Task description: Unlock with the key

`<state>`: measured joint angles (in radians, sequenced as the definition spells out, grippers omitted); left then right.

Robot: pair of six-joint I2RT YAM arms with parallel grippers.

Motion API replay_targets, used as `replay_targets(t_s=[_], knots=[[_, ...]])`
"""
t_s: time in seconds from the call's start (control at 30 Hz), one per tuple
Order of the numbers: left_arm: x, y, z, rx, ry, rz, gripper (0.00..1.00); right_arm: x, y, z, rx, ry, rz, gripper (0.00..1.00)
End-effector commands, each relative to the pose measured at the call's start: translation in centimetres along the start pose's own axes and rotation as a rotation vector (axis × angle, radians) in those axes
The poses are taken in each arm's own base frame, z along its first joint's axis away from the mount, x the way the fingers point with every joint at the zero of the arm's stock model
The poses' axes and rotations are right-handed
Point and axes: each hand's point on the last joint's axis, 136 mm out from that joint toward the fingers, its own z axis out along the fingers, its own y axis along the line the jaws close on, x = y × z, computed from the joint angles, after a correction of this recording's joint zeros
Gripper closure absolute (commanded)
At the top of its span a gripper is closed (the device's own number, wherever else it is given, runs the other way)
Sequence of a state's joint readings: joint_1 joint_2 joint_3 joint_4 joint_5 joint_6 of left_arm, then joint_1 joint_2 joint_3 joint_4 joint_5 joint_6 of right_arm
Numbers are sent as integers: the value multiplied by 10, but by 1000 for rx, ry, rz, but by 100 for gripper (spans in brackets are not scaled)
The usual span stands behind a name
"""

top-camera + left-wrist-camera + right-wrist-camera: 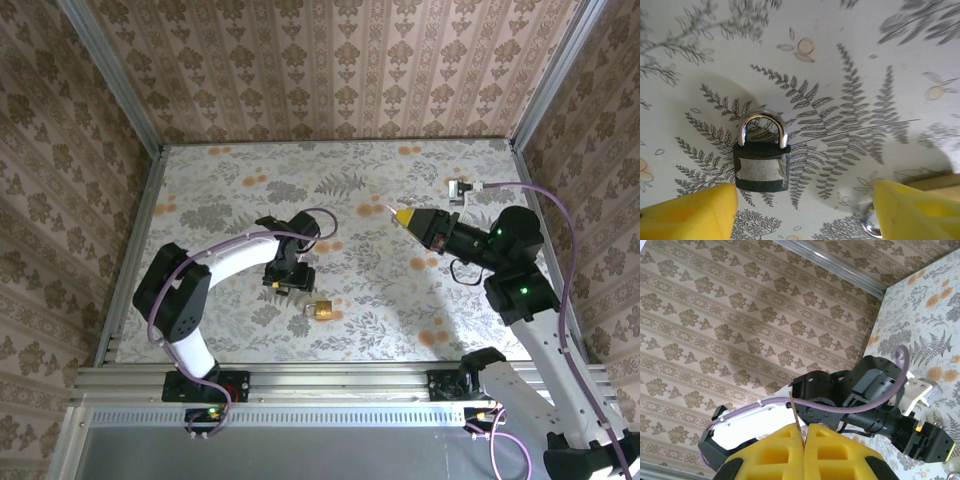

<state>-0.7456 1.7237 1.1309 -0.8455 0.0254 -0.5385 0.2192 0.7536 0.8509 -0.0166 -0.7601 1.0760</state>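
The right claw (402, 214) is clenched on the key (389, 207). It hangs over the table (400, 290) a little right of the middle, with its tip turned to the left. In the right wrist view its yellow pads (832, 450) press flat together, and the key (795, 416) stands out between them as a thin sliver, edge-on.

The padlock (322, 310) lies flat on the table near its near edge, about midway across, well apart from the key. The left claw (288, 284) is just beside it, to the left and slightly farther back. In the left wrist view the left claw (805, 202) is released. Its two yellow pads (695, 212) are spread wide and hold nothing. The padlock (761, 159) lies on the fern-patterned cloth beyond them, its silver shackle seated in the body.
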Motion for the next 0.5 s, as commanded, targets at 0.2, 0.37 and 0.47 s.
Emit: replay_targets(t_s=[0.2, 0.37, 0.47], knots=[[3, 5, 13, -23, 22, -27, 31, 11, -6, -8, -7, 25, 10, 100], [4, 6, 19, -17, 38, -34, 33, 12, -7, -8, -10, 25, 12, 100], [5, 9, 23, -28, 45, -37, 33, 13, -8, -10, -8, 24, 13, 100]])
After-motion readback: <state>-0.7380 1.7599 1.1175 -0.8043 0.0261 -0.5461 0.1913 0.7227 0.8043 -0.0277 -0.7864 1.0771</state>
